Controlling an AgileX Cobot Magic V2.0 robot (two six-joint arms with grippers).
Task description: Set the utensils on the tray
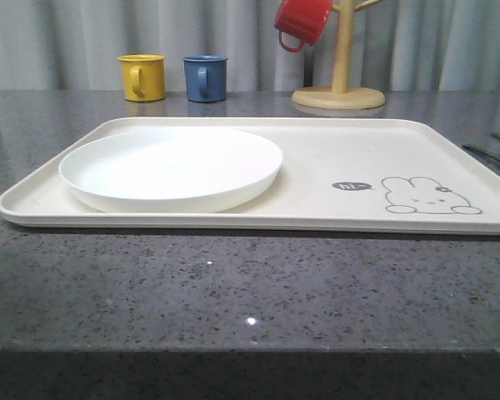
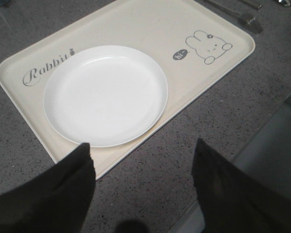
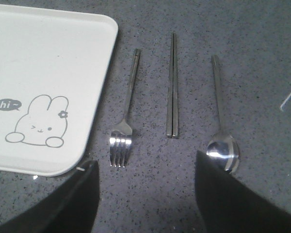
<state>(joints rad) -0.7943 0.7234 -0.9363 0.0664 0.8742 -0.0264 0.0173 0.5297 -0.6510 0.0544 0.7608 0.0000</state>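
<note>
Left gripper [image 2: 141, 187]: poised above the near edge of the tray [image 2: 136, 24], angled down over it; fingers [image 2: 63, 189] wide apart, nothing between them. One finger overlaps the tray's near rim in the left wrist view; contact not determinable, probably hovering.

Tray [image 1: 333, 158]: flat on the grey table [image 1: 233, 292], long side toward the robot. Plate [image 1: 171, 167] resting on its left half, clear of the rims. Right half bare apart from the printed rabbit [image 1: 429, 196].

Beyond the tray, along the back: yellow mug [image 1: 142, 77], blue mug [image 1: 205, 78] beside it, then wooden rack [image 1: 340, 71] with red mug [image 1: 302, 22] hung on a peg.

Right of the tray, all on the table, none on the tray: fork [image 3: 124, 119] just beside the tray's right rim, not touching it; chopsticks [image 3: 172, 85] next, laid together as a pair; spoon [image 3: 220, 121] furthest right. All three roughly parallel, apart from one another. Faint dark streaks at the right edge of the front view, likely the same pieces.

Right gripper [image 3: 145, 194]: held above the table over the utensils, looking down; fingers [image 3: 228, 194] spread, empty. Fork tines and chopstick ends within the gap as seen from the wrist camera, spoon bowl partly behind one finger.
</note>
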